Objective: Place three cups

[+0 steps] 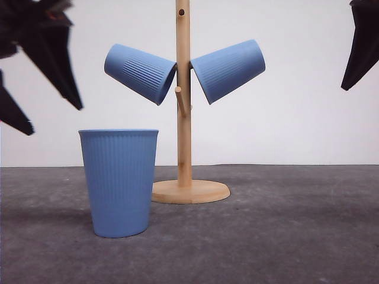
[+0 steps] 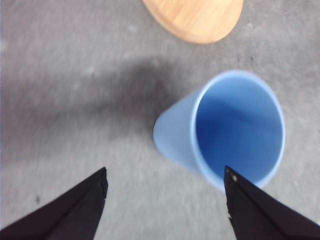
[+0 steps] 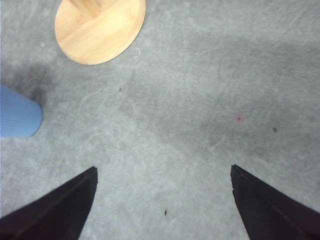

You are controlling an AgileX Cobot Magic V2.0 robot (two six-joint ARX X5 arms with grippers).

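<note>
The left tool (image 2: 165,200) hung above the bench (image 1: 284,236) with its fingers spread wide and nothing between them. Below it the third cup (image 1: 119,182) stood upright, near the bench's front edge, left of the wooden rack (image 1: 184,106). The other two cups (image 1: 140,73) hung mouth-down on the rack's pegs. The right tool (image 3: 162,200) was likewise wide open and empty. To grasp well, the left tool should probably centre over the cup's rim before closing, then tip it onto a free peg.

We log three light-blue cups (image 1: 119,180) with fine vertical ribs, pale tan wooden stand (image 1: 184,106), mottled dark grey table (image 1: 284,236), black grippers (image 2: 165,187), white backdrop (image 1: 296,118)
</note>
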